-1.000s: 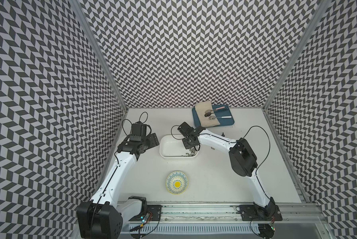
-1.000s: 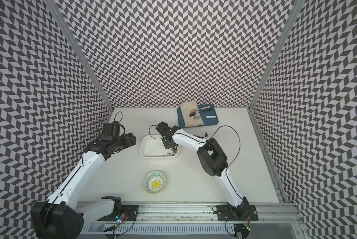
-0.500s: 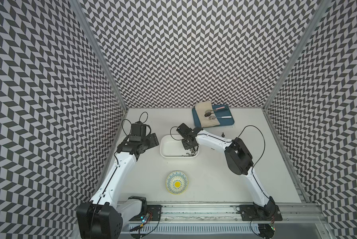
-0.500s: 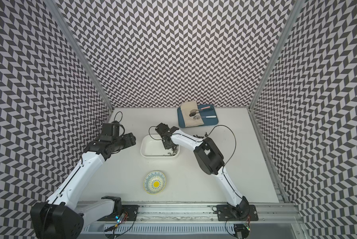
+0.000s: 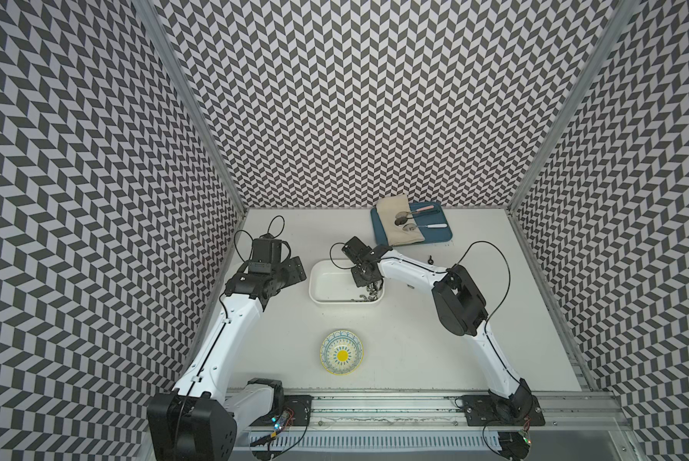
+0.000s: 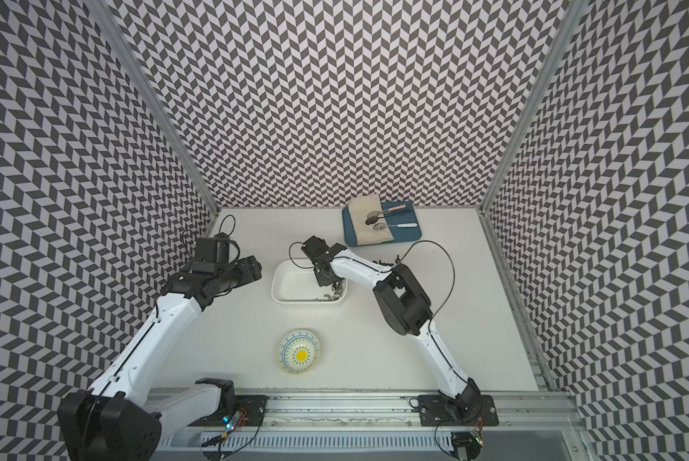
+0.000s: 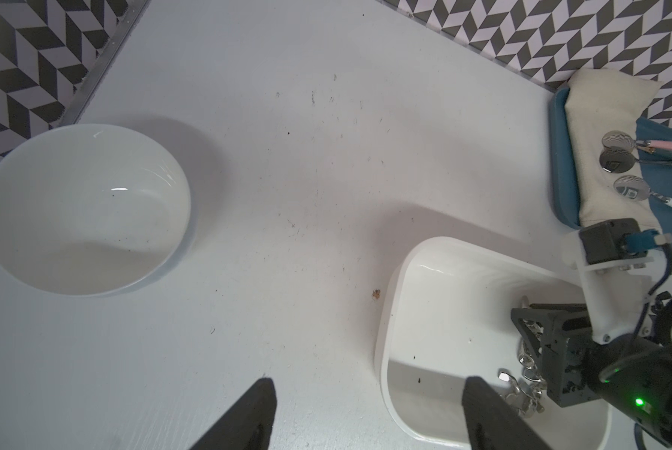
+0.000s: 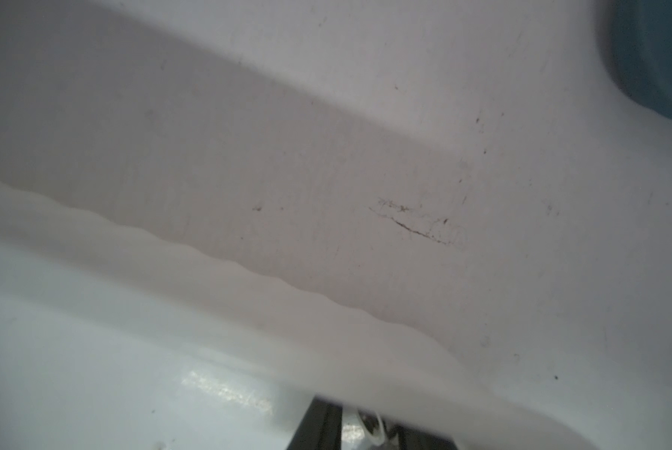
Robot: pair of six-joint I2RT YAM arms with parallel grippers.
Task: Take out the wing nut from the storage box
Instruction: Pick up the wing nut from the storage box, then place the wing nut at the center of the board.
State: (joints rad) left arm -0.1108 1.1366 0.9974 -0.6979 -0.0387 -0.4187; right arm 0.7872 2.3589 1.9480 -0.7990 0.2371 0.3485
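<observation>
Right wrist view is mostly filled by the table top, with the pale rim of the storage box [image 8: 248, 284] across its lower left part. At its lower border 2 dark fingers [image 8: 320, 426] stand close to each other with a bright metal bit between them. I judge that the step in hand is the grasp itself. The right gripper [image 7: 527, 339] is down inside the box, on the small heap of wing nuts [image 7: 521, 389] that lies at the box's right end, toward the near corner. Whether the jaws already pinch 1 nut firmly, I cannot tell (only a thin strip of them is visible). The nuts are inside the box, so the task is not yet done.

The next move, in my opinion, calls for a firm pinch on 1 single nut and then a straight lift above the rim. The nuts lie tangled, so a neighbour may come up with it, or the piece may slip out.

In a top view the right arm [image 5: 410, 271] reaches from its base across the table [image 5: 414, 351], with the elbow raised, the forearm pointing to the box and the wrist bent downward. The left gripper [image 7: 367, 383] hangs above the table just beside the box's left end and does not touch it. Its 2 fingers are spread wide and hold nothing.
</observation>
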